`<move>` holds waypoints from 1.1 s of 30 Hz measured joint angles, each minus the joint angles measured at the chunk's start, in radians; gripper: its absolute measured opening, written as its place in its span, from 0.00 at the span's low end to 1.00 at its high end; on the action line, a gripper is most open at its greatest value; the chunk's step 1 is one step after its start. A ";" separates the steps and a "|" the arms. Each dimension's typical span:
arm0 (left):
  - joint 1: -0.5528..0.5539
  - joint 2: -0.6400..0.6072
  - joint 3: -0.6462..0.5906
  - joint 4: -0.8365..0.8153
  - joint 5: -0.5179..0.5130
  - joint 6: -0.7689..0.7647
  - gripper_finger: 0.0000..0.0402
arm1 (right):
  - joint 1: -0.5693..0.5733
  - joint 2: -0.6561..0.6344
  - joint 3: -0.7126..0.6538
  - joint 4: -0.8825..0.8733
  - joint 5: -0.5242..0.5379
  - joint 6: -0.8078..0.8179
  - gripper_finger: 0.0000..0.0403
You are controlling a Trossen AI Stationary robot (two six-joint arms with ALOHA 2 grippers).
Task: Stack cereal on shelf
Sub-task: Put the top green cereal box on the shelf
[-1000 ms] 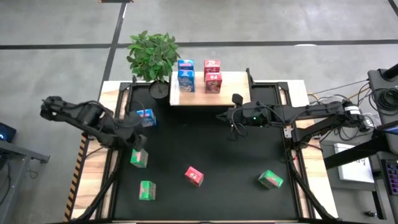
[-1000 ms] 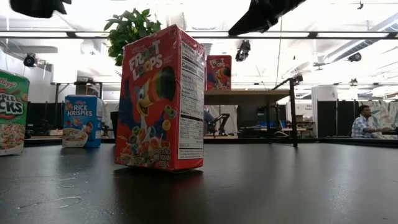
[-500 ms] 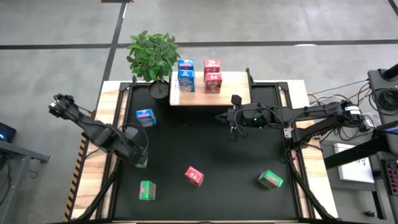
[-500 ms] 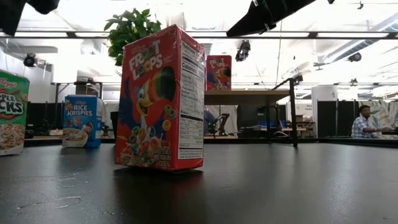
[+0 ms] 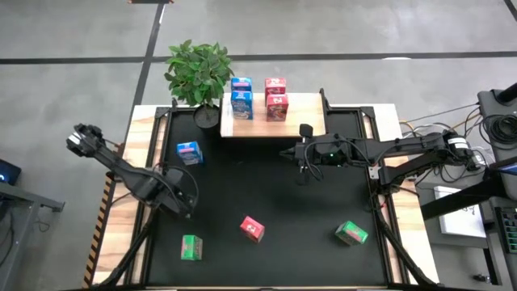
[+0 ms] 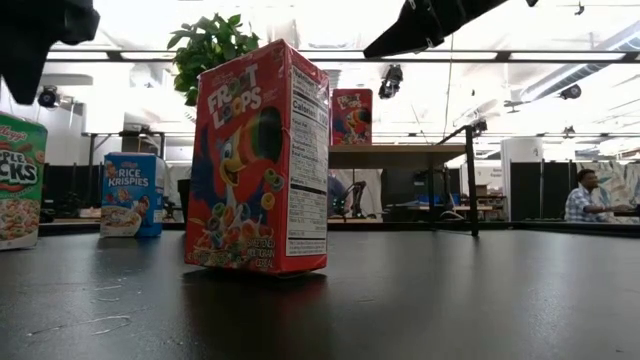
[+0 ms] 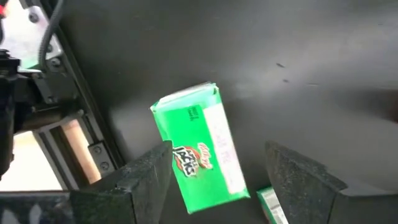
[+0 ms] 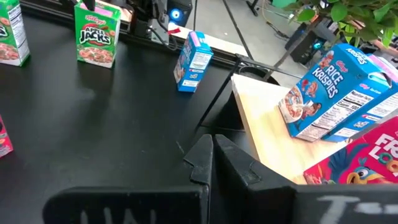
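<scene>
My left gripper [image 5: 182,204] hangs open over a green cereal carton [image 7: 196,143] at the table's left. The carton stands upright on the mat, and my fingers [image 7: 149,177] stand on either side of it, above its top, touching nothing. That carton shows at the left edge of the low view [image 6: 18,180], under the dark gripper [image 6: 40,40]. The light-wood shelf [image 5: 303,121] at the far edge carries two blue [image 5: 241,94] and two red cartons [image 5: 276,95]. My right gripper [image 5: 287,152] waits shut in front of the shelf.
On the mat stand a blue carton [image 5: 188,152], a red carton [image 5: 252,229], and green cartons at the near left [image 5: 191,247] and near right [image 5: 351,234]. A potted plant [image 5: 199,73] stands left of the shelf. Bare mat lies mid-table.
My left gripper has swung from beside the blue carton toward the table's near edge and has come down over the green carton, which now lies hidden under it in the high view. The cartons have stayed where they were.
</scene>
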 joint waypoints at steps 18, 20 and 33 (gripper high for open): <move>-0.018 0.077 -0.026 -0.034 -0.050 0.023 0.59 | 0.000 -0.003 0.000 -0.008 0.000 0.018 0.02; -0.018 0.086 -0.025 -0.052 -0.050 0.023 0.59 | 0.000 -0.005 0.000 -0.013 0.000 0.018 0.02; -0.027 0.083 0.010 -0.072 -0.043 0.046 0.59 | 0.000 -0.010 0.003 -0.001 0.000 0.068 0.02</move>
